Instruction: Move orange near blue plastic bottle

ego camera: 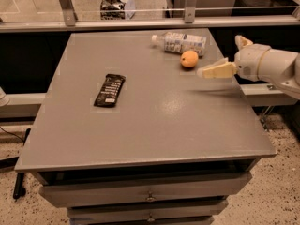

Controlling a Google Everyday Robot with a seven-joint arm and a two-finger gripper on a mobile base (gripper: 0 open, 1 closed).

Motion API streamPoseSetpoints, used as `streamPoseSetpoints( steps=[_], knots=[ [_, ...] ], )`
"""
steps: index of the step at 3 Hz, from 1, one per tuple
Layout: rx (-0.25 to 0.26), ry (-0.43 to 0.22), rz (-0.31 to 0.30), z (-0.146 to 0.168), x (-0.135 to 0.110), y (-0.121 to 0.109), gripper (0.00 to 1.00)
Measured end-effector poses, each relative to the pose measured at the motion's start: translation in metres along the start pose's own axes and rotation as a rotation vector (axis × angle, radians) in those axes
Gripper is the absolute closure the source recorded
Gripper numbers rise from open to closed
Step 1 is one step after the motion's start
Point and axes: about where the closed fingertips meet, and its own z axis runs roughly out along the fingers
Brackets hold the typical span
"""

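The orange [189, 58] rests on the grey table [154, 121] near the back right. It lies just in front of the blue plastic bottle [180, 42], which lies on its side with its white cap pointing left; I cannot tell whether the two touch. My gripper [219, 55] is to the right of the orange, a short gap away. It is open and empty. One pale finger [218, 71] points left towards the orange, and the other finger [243, 41] sits higher and further back.
A flat black snack-bar wrapper [109, 90] lies at the left middle of the table. A metal rail [140, 23] and glass panel run behind the table. Drawers [150, 196] sit under the front edge. My arm comes in over the table's right edge.
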Motion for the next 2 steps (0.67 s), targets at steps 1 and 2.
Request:
streamPoseSetpoints(
  steps=[1,2],
  knots=[
    [-0.083,-0.022,0.004,-0.044,0.002,0.014,0.00],
    [-0.126,-0.019,0.004,-0.048,0.003,0.025,0.00]
  ],
)
